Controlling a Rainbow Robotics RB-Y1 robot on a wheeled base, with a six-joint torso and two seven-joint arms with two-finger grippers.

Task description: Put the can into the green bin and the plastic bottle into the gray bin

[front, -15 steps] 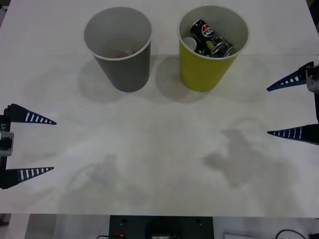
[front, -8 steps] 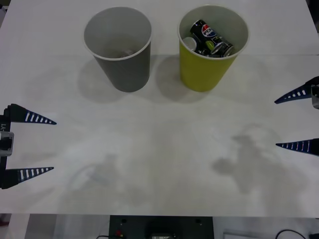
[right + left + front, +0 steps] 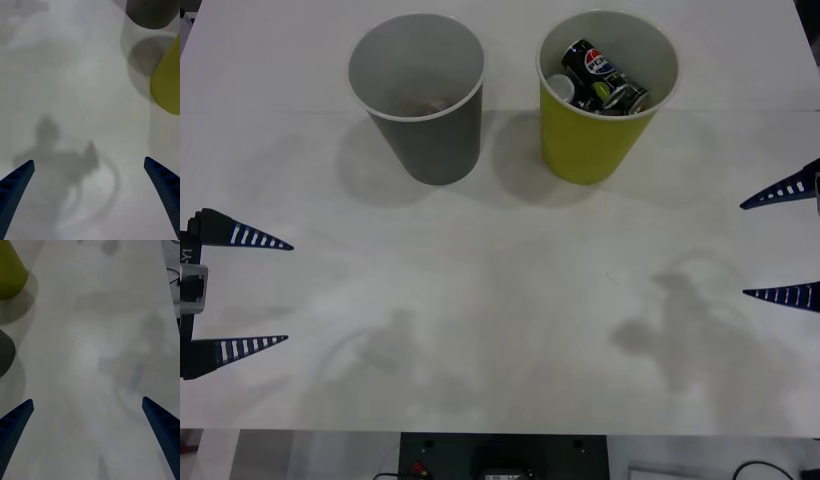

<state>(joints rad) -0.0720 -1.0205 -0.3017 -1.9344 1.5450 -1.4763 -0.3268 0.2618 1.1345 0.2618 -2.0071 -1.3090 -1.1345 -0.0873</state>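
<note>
Right gripper [image 3: 778, 243] apparently withdrew rightward

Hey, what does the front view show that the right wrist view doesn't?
Front view alone: the insides of both bins, with the Pepsi can lying in the green bin among other dark cans, and the left gripper open at the table's left edge.

Right wrist view alone: a close look at the right gripper's fingers spread over bare table.

Both: the outer walls of the green bin and the gray bin, the white table, and the open right gripper.
</note>
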